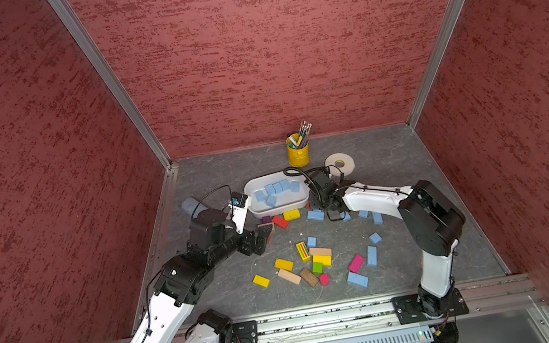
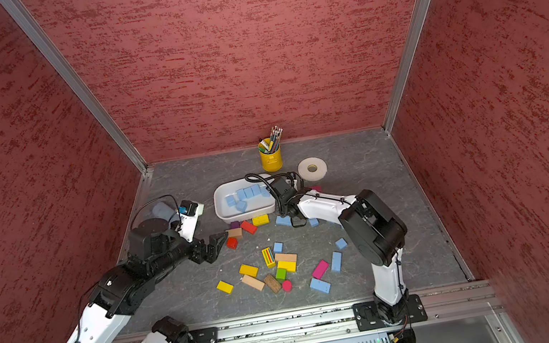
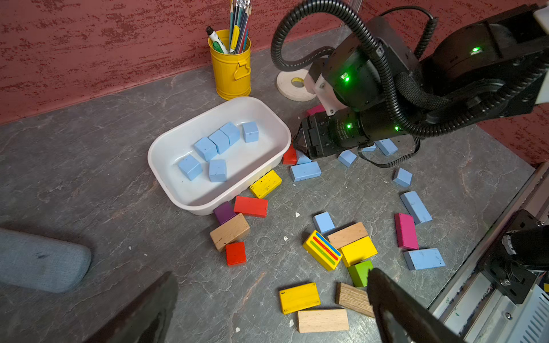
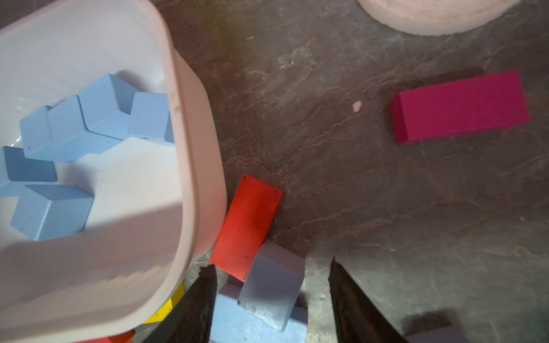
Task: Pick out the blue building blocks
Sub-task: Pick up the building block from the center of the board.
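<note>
Left gripper (image 2: pixel 218 246) hangs spread wide with nothing in it, above the tabletop (image 1: pixel 396 167) and just beside a small red block (image 2: pixel 232 243). Nearest the rail I see a mixed pile (image 1: pixel 322 260) of yellow, wooden and green blocks. Blue pieces lie around it: a wide blue block (image 1: pixel 357 279), a long blue block (image 1: pixel 372 255) next to a pink block (image 1: pixel 356 263), a blue cube (image 1: pixel 375 238) beyond them, and a second blue cube (image 1: pixel 311 241) at the pile's far edge.

Farther out, loose blue blocks (image 1: pixel 377 217) lie beside and under my right forearm. Right gripper (image 4: pixel 270 266) is down at the tabletop by the white tub (image 1: pixel 274 211). Its jaws stand astride a small blue block (image 4: pixel 273 279) with a gap on each side, so it grips nothing. That block is tilted, lying partly on a flat blue block (image 4: pixel 237 329) and touching a red block (image 4: pixel 246 225) that lies against the tub's wall. Six blue blocks (image 3: pixel 217 170) sit inside the tub. Behind it, near the back wall, stand a yellow cup (image 1: pixel 299 155) of pens and a tape roll (image 1: pixel 339 163).
</note>
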Motion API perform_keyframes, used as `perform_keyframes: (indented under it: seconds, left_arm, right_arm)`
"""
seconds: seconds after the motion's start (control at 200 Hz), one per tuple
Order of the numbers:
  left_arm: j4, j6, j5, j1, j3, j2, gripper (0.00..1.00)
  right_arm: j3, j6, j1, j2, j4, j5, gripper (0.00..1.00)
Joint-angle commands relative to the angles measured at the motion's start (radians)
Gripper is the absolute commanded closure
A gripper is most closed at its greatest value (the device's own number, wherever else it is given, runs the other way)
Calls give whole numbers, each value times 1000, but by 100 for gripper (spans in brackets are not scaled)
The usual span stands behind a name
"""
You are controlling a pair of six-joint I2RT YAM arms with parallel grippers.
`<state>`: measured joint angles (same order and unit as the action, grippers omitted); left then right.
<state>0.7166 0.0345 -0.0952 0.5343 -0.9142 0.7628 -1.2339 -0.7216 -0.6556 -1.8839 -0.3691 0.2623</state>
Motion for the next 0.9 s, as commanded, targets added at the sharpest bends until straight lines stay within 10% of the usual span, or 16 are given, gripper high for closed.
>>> perform_keyframes:
  seconds: [0.0,0.892]
  left_arm:
    - [-24,7,6,2,12,-7,0]
    - [-25,6,-2,-4,15,3,0]
  right_arm:
    - [-35,0,-12,-26,-40,71,40]
    - [-49,4,-30,-82,-63,120,59]
